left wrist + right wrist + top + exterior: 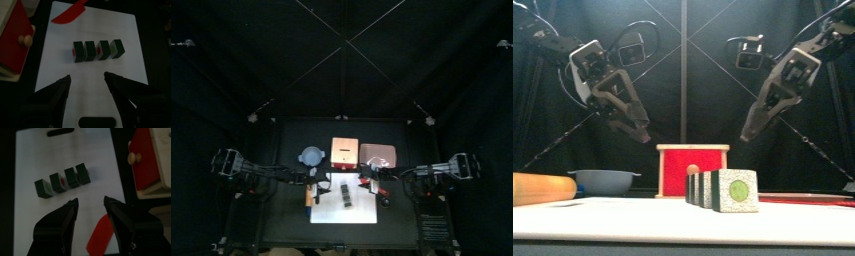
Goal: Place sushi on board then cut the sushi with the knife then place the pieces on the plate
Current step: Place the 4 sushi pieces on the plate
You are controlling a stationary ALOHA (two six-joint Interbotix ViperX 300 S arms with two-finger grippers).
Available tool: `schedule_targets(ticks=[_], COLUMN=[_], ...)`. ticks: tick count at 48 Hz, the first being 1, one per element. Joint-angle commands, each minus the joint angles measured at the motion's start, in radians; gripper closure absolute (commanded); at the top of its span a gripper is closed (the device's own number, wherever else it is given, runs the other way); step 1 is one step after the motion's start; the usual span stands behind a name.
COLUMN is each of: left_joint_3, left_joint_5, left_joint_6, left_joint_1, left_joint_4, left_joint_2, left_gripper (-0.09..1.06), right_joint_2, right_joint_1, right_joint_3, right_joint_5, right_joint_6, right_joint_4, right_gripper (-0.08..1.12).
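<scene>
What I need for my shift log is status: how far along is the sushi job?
Done: the dark green toy sushi roll stands on the white cutting board; it is already cut into four pieces. In hand: nothing; the left gripper and right gripper hover open above it, the red toy knife lying on the board. Left: moving the pieces onto the flat pink tray, which shows none.

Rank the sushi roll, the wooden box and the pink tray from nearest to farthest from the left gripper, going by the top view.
1. The sushi roll, on the white board, just right of the left gripper.
2. The wooden box, behind the board, at the middle.
3. The pink tray, back right, beside the box.
</scene>
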Motion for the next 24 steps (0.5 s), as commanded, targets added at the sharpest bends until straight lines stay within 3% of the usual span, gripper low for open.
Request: schedule_targets(ticks=[1,24], left_joint_3=[-0.009,0.011], left_joint_5=[-0.009,-0.009], left_joint_6=[0.0,0.002], left_joint_1=[-0.002,-0.003], left_joint_4=[-0.005,-0.005], left_joint_2=[-0.014,-0.012], left_gripper=[0.06,0.06], right_joint_2=[0.064,0.229], right_joint_1=[0.005,0.003], right_joint_3=[-0.087,-0.259], right_joint_5=[0.025,0.15], right_joint_6=[0.0,-0.003], right_joint_4=[-0.031,-0.104], right_gripper=[0.23,0.23])
